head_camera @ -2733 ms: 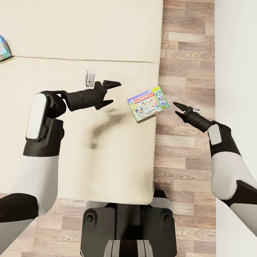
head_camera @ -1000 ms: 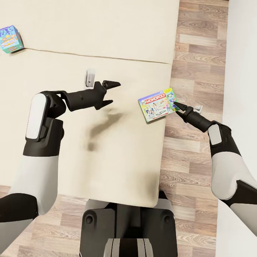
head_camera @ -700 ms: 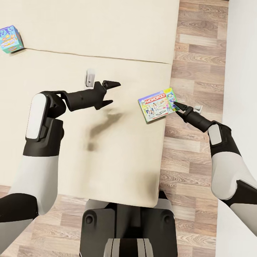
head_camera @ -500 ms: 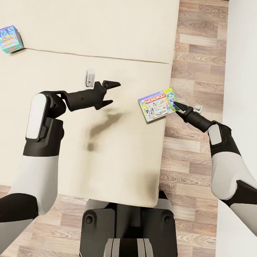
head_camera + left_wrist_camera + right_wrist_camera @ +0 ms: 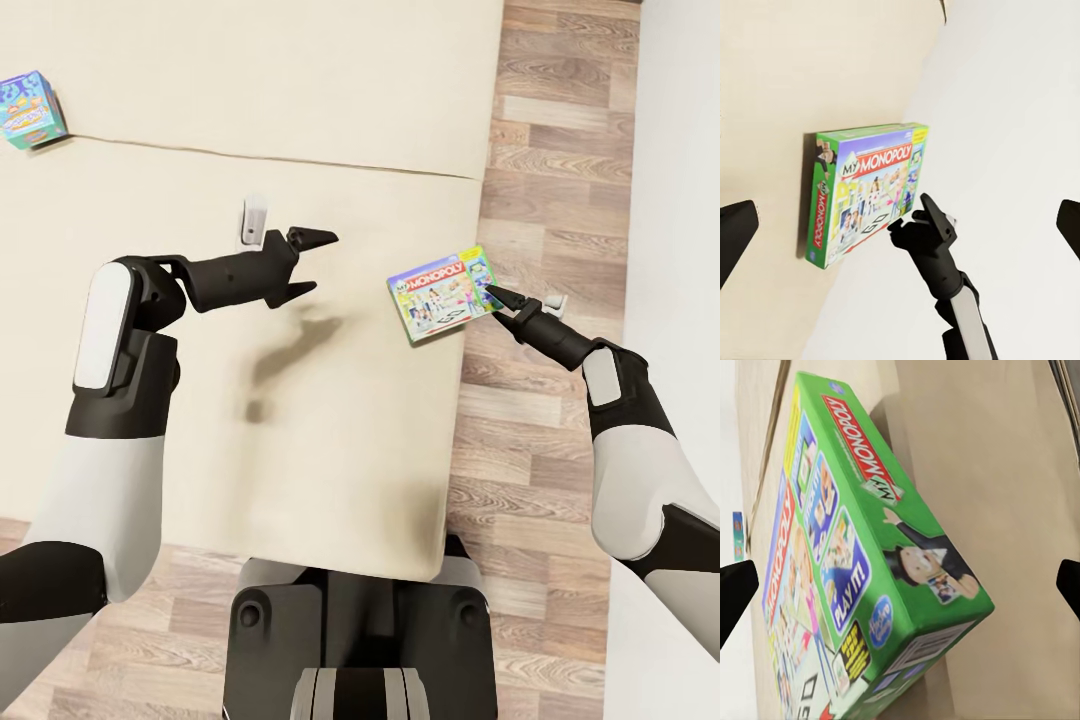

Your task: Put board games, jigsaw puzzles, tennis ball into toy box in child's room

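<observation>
The green-edged Monopoly board game (image 5: 440, 293) lies flat on the beige bed (image 5: 300, 100), at the mattress's right edge. My right gripper (image 5: 492, 296) is open at the box's right side, its upper fingertip hovering over the edge. In the right wrist view the box (image 5: 862, 562) sits between the wide-spread fingertips (image 5: 735, 589). My left gripper (image 5: 310, 262) hovers open and empty over the mattress, well left of the box. The left wrist view shows the box (image 5: 862, 195) with the right gripper (image 5: 924, 229) close to it. A blue board game (image 5: 25, 110) rests far left on the bed.
A strip of wood-plank floor (image 5: 545, 150) runs between the bed's right edge and a white wall (image 5: 680, 200). My dark base (image 5: 360, 620) stands against the bed's near edge.
The whole view shifted since the earliest frame, and the Monopoly box is now close to my right gripper's fingertips. Over the last second nothing has moved.
</observation>
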`<state>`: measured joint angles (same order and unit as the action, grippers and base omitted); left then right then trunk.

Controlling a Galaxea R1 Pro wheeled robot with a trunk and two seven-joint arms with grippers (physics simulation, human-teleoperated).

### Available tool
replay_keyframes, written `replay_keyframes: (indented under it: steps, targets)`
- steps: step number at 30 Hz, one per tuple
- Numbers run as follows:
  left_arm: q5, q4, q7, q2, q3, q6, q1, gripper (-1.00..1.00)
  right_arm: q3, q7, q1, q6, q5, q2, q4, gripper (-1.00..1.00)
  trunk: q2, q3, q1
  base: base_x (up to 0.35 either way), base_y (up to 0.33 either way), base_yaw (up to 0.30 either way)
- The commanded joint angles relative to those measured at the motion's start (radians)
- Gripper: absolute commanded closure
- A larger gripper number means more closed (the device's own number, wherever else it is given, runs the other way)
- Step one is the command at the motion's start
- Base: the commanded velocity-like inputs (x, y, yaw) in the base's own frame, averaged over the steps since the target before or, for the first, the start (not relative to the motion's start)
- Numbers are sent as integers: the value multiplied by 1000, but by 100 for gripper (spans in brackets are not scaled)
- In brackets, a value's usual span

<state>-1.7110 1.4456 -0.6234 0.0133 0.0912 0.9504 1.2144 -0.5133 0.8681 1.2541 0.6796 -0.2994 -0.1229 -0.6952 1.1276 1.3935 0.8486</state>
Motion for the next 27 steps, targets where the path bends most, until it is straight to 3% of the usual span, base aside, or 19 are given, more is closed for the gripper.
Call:
replay_keyframes:
  steps: [1, 12, 27]
  targets:
    - [-10, -1, -10, 1, 1, -1, 1, -100, -2, 2, 1, 6, -3, 0, 0, -100, 0, 0, 0, 0, 0, 90]
    - [-10, -5, -10, 1, 1, -1, 1, -100, -2, 2, 1, 6, -3, 1, 0, -100, 0, -2, 0, 0, 0, 105]
    - [-10, -17, -10, 1, 1, -1, 1, -100, -2, 2, 0, 6, -3, 0, 0, -100, 0, -3, 0, 0, 0, 24]
